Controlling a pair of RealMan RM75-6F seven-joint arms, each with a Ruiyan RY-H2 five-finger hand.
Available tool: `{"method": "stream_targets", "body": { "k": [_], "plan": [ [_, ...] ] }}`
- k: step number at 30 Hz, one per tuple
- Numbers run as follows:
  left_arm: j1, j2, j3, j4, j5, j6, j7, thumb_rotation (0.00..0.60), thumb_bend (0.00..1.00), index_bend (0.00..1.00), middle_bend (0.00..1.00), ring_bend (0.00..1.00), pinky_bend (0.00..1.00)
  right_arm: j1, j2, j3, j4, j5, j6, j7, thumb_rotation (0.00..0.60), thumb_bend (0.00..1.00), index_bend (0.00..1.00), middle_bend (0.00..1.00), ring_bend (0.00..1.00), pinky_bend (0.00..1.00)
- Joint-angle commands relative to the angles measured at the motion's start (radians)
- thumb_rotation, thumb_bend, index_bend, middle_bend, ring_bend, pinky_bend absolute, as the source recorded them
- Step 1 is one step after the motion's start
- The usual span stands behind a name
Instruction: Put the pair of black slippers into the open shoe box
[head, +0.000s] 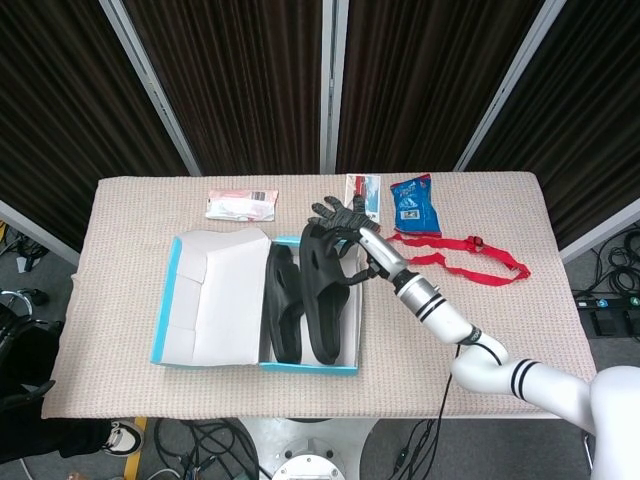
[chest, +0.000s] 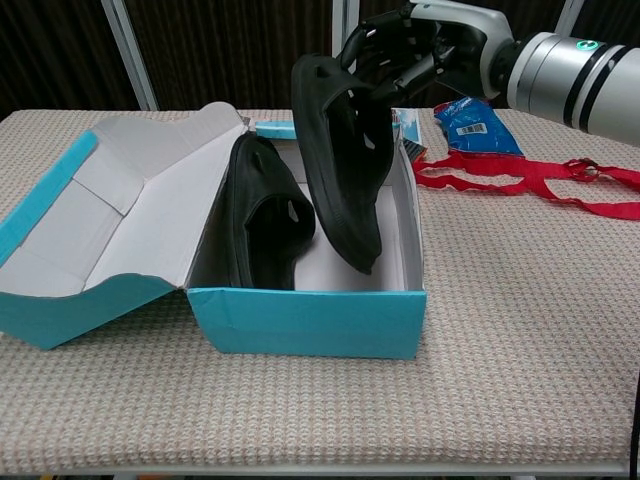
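The beige-covered table (head: 120, 220) bears the open shoe box (head: 210, 300) at center-left; pink packet (head: 241, 204) lies at the upper left, glove (head: 338, 214), blue packet (head: 413, 204) and red strap (head: 470, 252) from upper center to the right.

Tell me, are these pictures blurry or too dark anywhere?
Head view: even light and sharp all over, but the curtains behind the table are nearly black and the black slippers show little detail. Chest view: the shoe box is crisp, and the held slipper and right hand show no motion blur; a soft shadow lies inside the box beneath that slipper.
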Motion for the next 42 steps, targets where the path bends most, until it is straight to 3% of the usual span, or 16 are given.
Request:
{"method": "stream_targets", "body": {
  "k": [1, 24, 42],
  "plan": [
    [0.000, -0.005, -0.001, 0.007, 0.000, 0.000, -0.004, 0.600, 0.10, 0.17, 0.13, 0.03, 0.10, 0.010, -0.012, -0.009, 0.023, -0.009, 0.000, 0.008, 0.600, 0.11, 0.51, 0.51, 0.42, 0.43],
    [0.001, -0.027, -0.004, 0.057, -0.006, -0.013, -0.031, 0.600, 0.10, 0.17, 0.13, 0.03, 0.10, 0.042, -0.086, -0.070, 0.153, -0.028, -0.012, -0.026, 0.600, 0.12, 0.51, 0.51, 0.42, 0.43],
    [-0.002, -0.030, -0.004, 0.067, -0.006, -0.018, -0.045, 0.600, 0.10, 0.17, 0.13, 0.03, 0.10, 0.050, -0.102, -0.105, 0.183, -0.006, -0.076, -0.072, 0.600, 0.15, 0.51, 0.50, 0.42, 0.43]
  ]
}}
